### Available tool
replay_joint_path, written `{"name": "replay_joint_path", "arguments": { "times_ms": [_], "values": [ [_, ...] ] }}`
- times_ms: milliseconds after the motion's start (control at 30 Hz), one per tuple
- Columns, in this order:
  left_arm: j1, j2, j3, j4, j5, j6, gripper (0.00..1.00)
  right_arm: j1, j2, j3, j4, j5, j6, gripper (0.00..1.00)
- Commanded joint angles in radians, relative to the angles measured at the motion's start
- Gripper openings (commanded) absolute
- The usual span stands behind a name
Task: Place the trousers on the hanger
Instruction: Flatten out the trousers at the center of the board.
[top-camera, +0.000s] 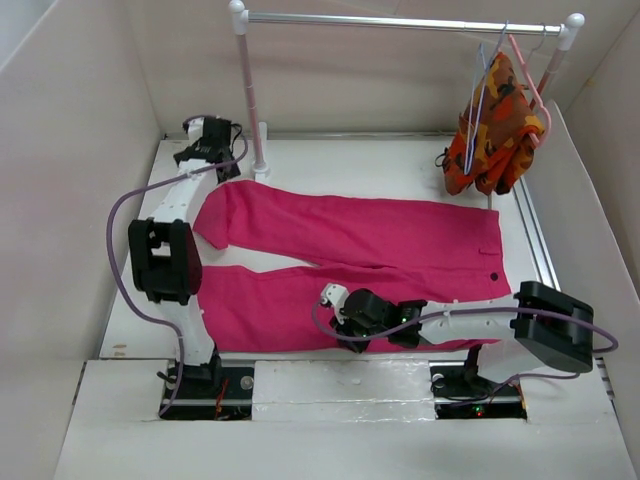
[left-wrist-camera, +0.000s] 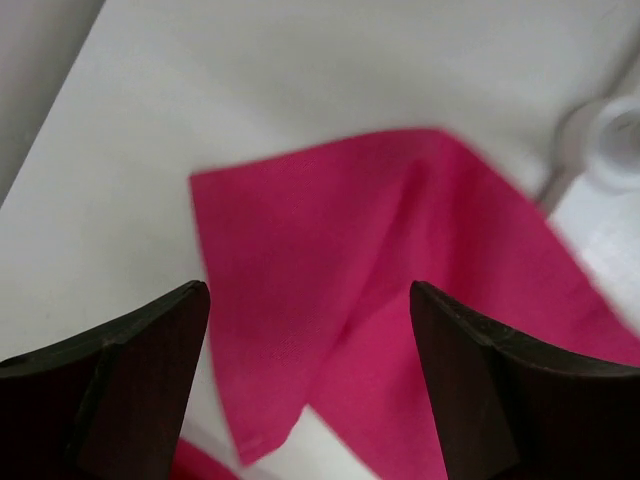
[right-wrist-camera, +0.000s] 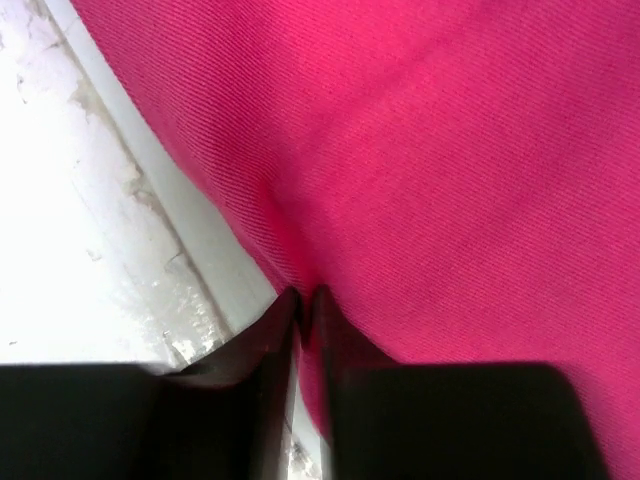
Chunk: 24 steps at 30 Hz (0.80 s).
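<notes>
The plain magenta-pink cloth trousers (top-camera: 380, 235) lie spread flat on the white tabletop (top-camera: 400, 165), waistband to the right and both legs running left. They are well apart from the thin pale blue-lilac wire hanger (top-camera: 482, 95), which hangs on the metal rail (top-camera: 400, 20) at the far right beside a thicker salmon-pink hanger (top-camera: 537, 95) carrying an orange patterned garment (top-camera: 495, 145). The left tool (left-wrist-camera: 310, 300) is released, its fingers spread wide above the cuff of the far leg and holding nothing. The right tool (right-wrist-camera: 305, 295) is clenched on a small ridge of cloth at the near edge of the near leg, right beside the tabletop's lip. The work looks barely begun: the garment probably has to be gathered or folded before it can go over the hanger's bar. To do this well, the left tool should come straight down with one finger on each side of the cuff's corner and take both layers, not just the top one. The right pinch looks shallow, so a deeper bite would guard against the soft cloth slipping free. Both arms should then rise evenly, keeping the fabric loosely taut so the legs fold over each other without twisting.
</notes>
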Motion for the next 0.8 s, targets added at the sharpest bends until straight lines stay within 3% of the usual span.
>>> {"name": "replay_joint_path", "arguments": {
  "times_ms": [0,133,233,333,433,567,600,667,767],
  "values": [
    [0.090,-0.217,-0.160,0.028,0.073,-0.092,0.77,0.013,-0.014,0.017,-0.131,-0.002,-0.013,0.30],
    [0.186,-0.346,-0.394,0.097,0.168,-0.164,0.70,0.013,-0.049,0.070,-0.177,-0.017,-0.043,0.45],
    [0.237,-0.429,-0.569,0.120,0.164,-0.245,0.68,0.013,-0.111,0.132,-0.244,0.011,-0.082,0.53],
    [0.285,-0.475,-0.654,0.178,0.208,-0.262,0.67,0.013,-0.141,0.172,-0.284,0.021,-0.099,0.53],
    [0.314,-0.466,-0.725,0.301,0.375,-0.256,0.67,0.013,-0.178,0.206,-0.318,0.032,-0.113,0.46],
    [0.314,-0.373,-0.725,0.379,0.570,-0.253,0.61,0.013,-0.217,0.223,-0.341,0.038,-0.109,0.45],
    [0.314,-0.345,-0.731,0.387,0.579,-0.267,0.52,0.013,-0.221,0.223,-0.348,0.038,-0.107,0.46],
    [0.314,-0.328,-0.747,0.440,0.605,-0.275,0.47,0.013,-0.230,0.215,-0.350,0.040,-0.101,0.47],
    [0.314,-0.299,-0.746,0.466,0.631,-0.272,0.47,0.013,-0.229,0.202,-0.350,0.066,-0.086,0.47]
  ]
}}
